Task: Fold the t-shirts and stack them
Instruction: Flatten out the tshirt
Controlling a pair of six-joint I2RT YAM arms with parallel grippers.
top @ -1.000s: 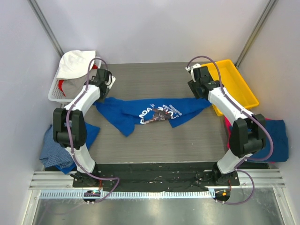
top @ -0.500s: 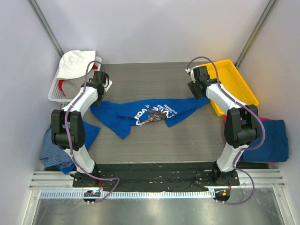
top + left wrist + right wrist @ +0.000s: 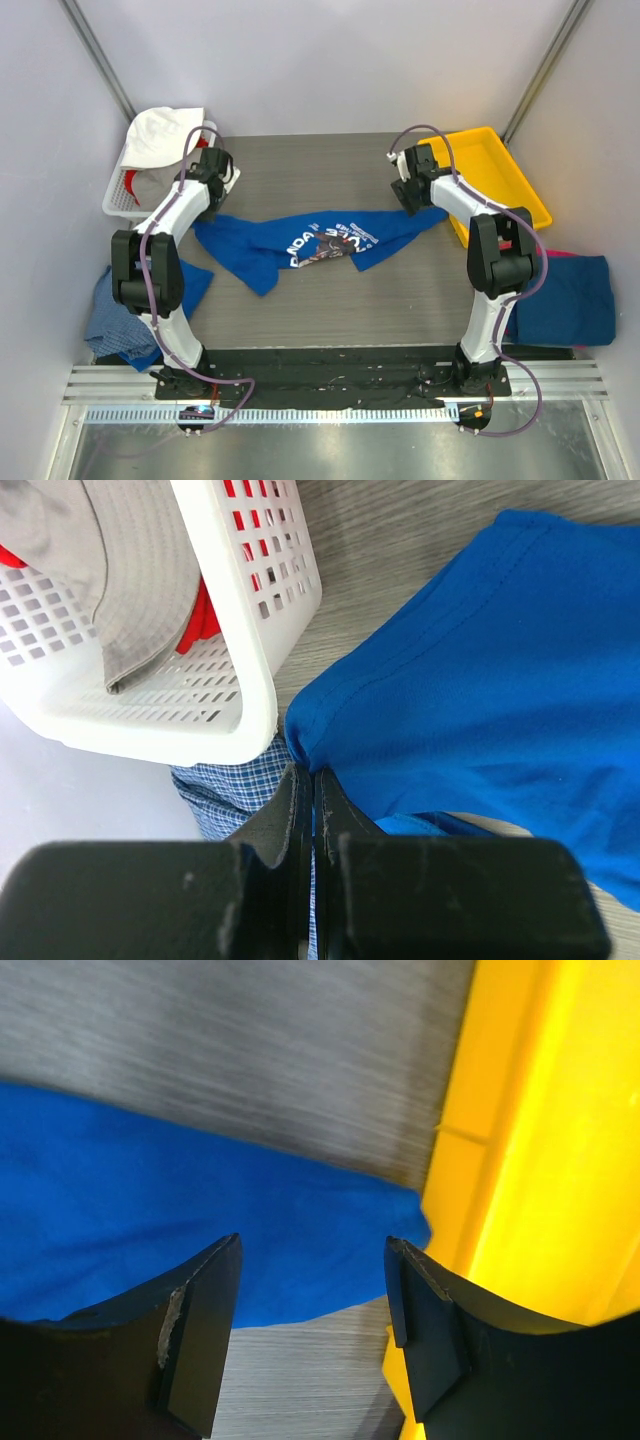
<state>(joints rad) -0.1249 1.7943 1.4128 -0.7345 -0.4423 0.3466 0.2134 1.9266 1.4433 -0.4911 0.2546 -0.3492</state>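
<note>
The left gripper (image 3: 305,778) is pinched shut on the shirt's (image 3: 255,245) left corner, while the right gripper (image 3: 313,1250) hangs open over its right edge, holding nothing. It's light, limp cloth that will sag, so take it by the corners.

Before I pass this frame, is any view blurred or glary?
Top external: sharp and evenly lit, with glare only on the metal sheet at the near edge. Left wrist: white basket and royal blue t-shirt crisp, left gripper soft near the lens. Right wrist: motion-smeared, table grain streaked, yellow tray edge soft.
</note>
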